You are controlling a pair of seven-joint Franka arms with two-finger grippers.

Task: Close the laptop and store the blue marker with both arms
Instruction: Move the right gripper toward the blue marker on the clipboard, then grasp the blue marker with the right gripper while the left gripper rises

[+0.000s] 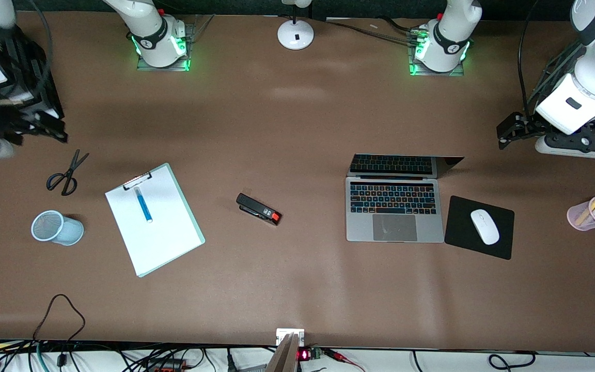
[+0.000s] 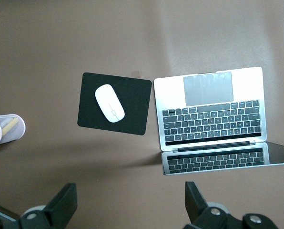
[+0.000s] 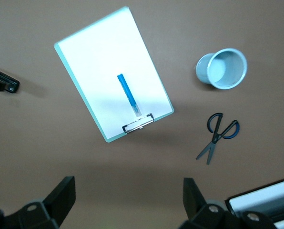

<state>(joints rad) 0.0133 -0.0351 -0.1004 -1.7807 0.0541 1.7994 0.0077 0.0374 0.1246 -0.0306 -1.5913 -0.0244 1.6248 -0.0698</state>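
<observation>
The laptop (image 1: pixel 393 209) lies open toward the left arm's end of the table, its lid (image 1: pixel 395 165) raised and mirroring the keys. It also shows in the left wrist view (image 2: pixel 211 107). The blue marker (image 1: pixel 143 204) lies on a white clipboard (image 1: pixel 163 237) toward the right arm's end, and shows in the right wrist view (image 3: pixel 129 93). My left gripper (image 1: pixel 508 133) is open and empty in the air beside the laptop's lid, at the table's end (image 2: pixel 131 202). My right gripper (image 1: pixel 44 129) is open and empty over the table's other end, above the scissors (image 3: pixel 129 198).
Black scissors (image 1: pixel 67 173) and a pale blue mesh cup (image 1: pixel 57 227) lie beside the clipboard. A black stapler (image 1: pixel 259 209) sits mid-table. A white mouse (image 1: pixel 484 226) rests on a black mousepad (image 1: pixel 457 227) beside the laptop. A pink pen cup (image 1: pixel 589 213) lies farther out.
</observation>
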